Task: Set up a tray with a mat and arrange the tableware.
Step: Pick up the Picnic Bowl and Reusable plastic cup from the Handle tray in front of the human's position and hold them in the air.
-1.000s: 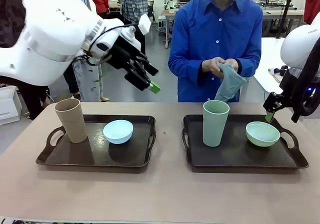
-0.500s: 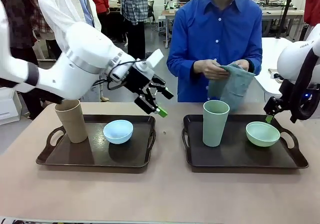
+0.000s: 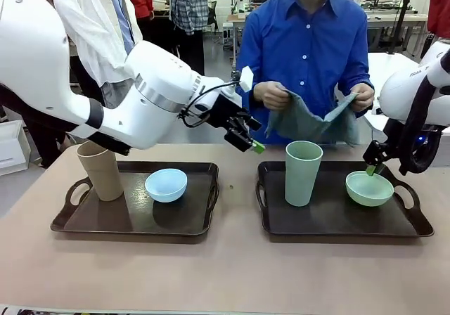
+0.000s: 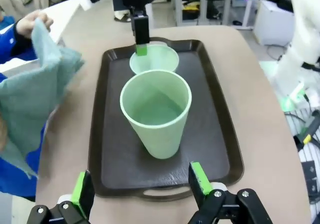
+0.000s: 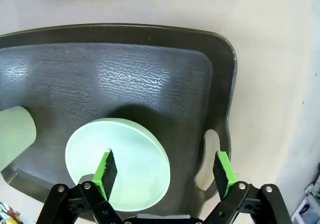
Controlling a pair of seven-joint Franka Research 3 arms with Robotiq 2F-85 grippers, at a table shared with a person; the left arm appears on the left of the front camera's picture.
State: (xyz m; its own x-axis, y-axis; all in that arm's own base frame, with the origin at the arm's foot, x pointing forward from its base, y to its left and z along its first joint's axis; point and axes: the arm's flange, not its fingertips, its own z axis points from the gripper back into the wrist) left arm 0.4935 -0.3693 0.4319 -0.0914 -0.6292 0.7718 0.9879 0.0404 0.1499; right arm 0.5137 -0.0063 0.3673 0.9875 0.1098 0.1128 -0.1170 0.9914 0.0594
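Early stage, no mat down on either tray yet. The left tray (image 3: 133,223) has the tan cup (image 3: 100,169) upright at its left end and the light blue bowl (image 3: 166,184) beside it, both straight on the bare tray surface. The right tray (image 3: 330,220) is the same: pale green cup (image 3: 303,172) upright left of middle, pale green bowl (image 3: 369,188) to its right, the two apart, nothing under them. The mat (image 3: 309,121), a grey-green cloth, is off the table (image 3: 232,273) — the person at the far side holds it spread between both hands (image 3: 271,95) above the right tray's far edge.

left gripper (image 3: 250,142): jaws wide apart, empty, in the air over the gap between the trays, pointed at the pale green cup. In its wrist view the cup sits centred between the fingers but well ahead, no contact.

right gripper (image 3: 373,166): jaws wide, empty, just above the pale green bowl's far-right rim. In its wrist view one finger is over the bowl and the other over the tray's handle cut-out. Touching the rim or not, cannot tell.

Judgement: the step in hand looks like clearing the right tray so the mat can go in. Left to do — lift cup and bowl off, lay the mat, set the tableware back on top, maybe the same for the left tray. None of the arranging counts as done
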